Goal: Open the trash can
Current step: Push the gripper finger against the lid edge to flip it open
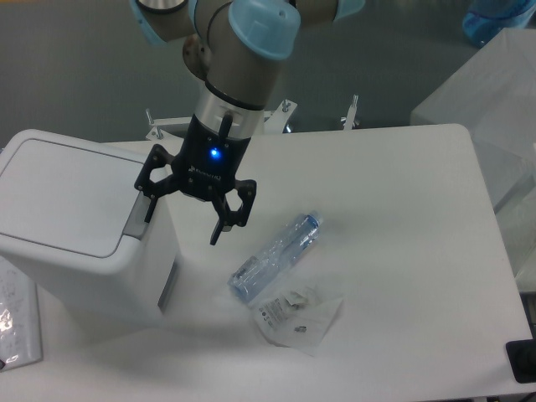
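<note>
The trash can (79,222) sits at the left end of the bench (402,218), its flat lid down and its grey push tab on the edge that faces the middle of the bench. That tab is presumably the release, which would explain why the pincer (182,219) hangs just beside that edge, spread wide and holding nothing. One finger (148,205) lies over the tab's upper end, though contact cannot be told from this view; the other finger (219,228) hangs out over the bare bench surface beside the can. Held this way, a single fingertip could press the tab, so the opening step looks about to start, not done.

To the right of the trash can, well apart from it, a clear plastic bottle (276,255) lies on its side, and a crumpled clear wrapper (297,316) lies just beyond it, toward the near edge. Neither lies between the pincer and the tab. Another clear packet (17,322) lies at the can's left, partly cut off. Nothing rests on the lid, so it seems free to swing.
</note>
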{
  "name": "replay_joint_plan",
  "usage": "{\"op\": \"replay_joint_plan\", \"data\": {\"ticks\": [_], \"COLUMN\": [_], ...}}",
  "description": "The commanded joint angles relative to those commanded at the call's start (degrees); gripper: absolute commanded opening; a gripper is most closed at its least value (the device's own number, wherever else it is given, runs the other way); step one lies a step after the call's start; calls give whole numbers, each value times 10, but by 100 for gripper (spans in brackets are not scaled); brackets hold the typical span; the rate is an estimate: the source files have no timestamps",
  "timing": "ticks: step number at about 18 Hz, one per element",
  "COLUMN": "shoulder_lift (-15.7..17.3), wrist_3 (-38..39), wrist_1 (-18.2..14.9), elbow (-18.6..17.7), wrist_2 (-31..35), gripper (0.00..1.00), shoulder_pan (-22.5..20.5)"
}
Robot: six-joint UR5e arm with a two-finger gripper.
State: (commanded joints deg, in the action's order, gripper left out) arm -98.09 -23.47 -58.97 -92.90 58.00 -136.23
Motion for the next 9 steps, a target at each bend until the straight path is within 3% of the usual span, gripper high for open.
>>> {"op": "replay_joint_plan", "data": {"ticks": [9], "shoulder_lift": [-4], "wrist_3": [-1], "wrist_1": [-1], "elbow": [2], "wrist_2": [8], "gripper": [100], "shoulder_pan": [5]}}
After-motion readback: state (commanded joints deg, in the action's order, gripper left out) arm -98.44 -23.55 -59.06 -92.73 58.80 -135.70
